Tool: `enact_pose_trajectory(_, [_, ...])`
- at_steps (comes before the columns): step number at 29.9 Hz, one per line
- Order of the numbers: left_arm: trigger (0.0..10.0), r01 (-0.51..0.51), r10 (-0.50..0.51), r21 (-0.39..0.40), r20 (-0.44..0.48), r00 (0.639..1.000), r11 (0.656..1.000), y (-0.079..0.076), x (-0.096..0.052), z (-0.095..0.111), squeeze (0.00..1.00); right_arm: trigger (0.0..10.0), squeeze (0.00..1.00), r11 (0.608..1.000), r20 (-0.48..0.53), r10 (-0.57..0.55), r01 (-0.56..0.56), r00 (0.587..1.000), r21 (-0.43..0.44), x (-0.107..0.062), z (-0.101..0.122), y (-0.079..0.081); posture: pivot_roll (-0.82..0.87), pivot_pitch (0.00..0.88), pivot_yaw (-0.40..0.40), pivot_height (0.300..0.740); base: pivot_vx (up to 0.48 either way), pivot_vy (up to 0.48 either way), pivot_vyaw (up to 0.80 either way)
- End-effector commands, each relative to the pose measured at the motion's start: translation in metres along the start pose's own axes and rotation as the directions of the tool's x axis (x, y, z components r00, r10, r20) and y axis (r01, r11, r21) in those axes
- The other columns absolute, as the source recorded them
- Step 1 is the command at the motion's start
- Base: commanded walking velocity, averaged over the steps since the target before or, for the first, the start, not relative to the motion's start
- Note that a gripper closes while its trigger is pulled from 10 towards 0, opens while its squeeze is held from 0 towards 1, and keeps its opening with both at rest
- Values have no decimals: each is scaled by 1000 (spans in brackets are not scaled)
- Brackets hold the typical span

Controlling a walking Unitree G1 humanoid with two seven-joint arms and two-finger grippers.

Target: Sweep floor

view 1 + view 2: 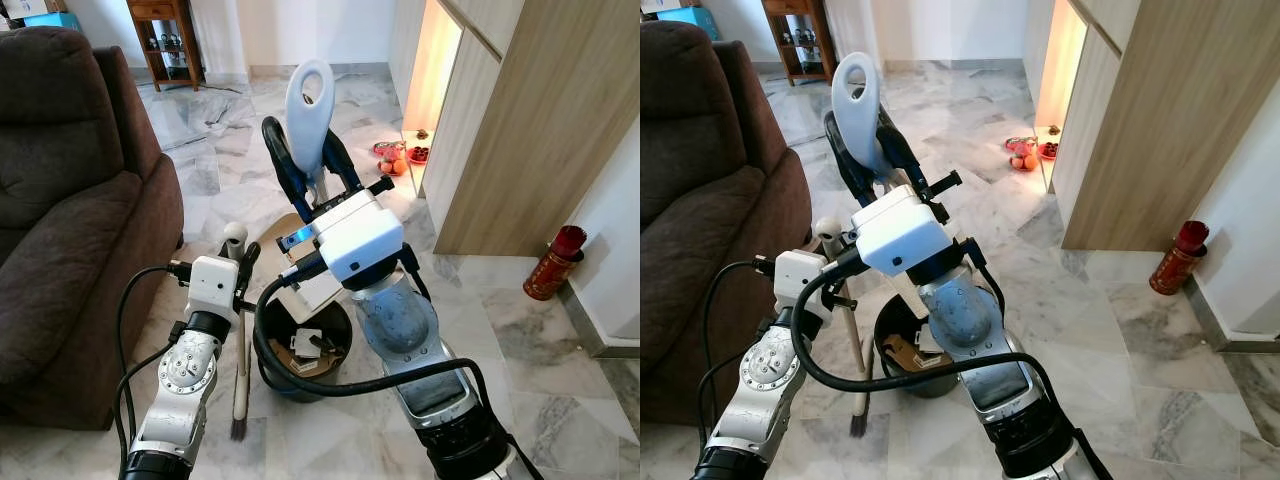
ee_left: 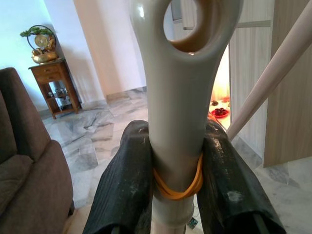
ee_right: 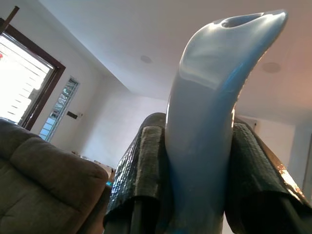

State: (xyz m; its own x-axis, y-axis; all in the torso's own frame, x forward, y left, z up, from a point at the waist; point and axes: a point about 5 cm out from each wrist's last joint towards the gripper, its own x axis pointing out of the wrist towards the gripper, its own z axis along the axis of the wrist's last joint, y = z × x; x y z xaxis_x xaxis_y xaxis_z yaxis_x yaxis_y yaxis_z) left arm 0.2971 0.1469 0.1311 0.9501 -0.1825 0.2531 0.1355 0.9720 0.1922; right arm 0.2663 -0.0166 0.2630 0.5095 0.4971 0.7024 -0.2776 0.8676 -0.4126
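The right gripper, clamped on the dustpan handle, stands above the black bin — the left gripper, shut on the broom stick, just beside it.

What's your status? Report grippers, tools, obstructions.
Right gripper shut on dustpan, held over black bin. Left gripper shut on broom, bristles on floor. Sofa close on left.
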Motion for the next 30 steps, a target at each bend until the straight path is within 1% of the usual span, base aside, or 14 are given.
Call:
enact_pose_trajectory(1, [10000,-2,1,8,50,999,1000,2,4,9,0,10000,0,1000,133,5,-1,991,-27,6,23,-1,118,37,31,740,0,0,0])
enact_pose_trajectory(16, [10000,-2,2,8,48,999,1000,2,4,7,0,10000,0,996,140,70,-62,988,-57,5,23,7,118,36,29,740,0,0,0])
enact_pose_trajectory(23, [10000,-2,2,10,47,999,1000,2,4,7,0,10000,0,993,125,85,-74,989,-91,4,20,8,118,37,30,740,0,0,0])
enact_pose_trajectory(27, [10000,-2,1,12,46,999,1000,2,4,7,0,10000,0,988,109,75,-59,991,-140,5,18,5,117,38,31,740,0,0,0])
enact_pose_trajectory(28, [10000,-2,1,13,46,999,1000,2,4,7,0,10000,0,981,88,44,-27,995,-191,5,13,-3,117,39,31,740,0,0,0])
enact_pose_trajectory(30, [10000,-2,1,13,46,999,1000,2,5,8,0,10000,0,970,62,8,8,998,-242,6,8,-12,118,39,32,740,0,0,0])
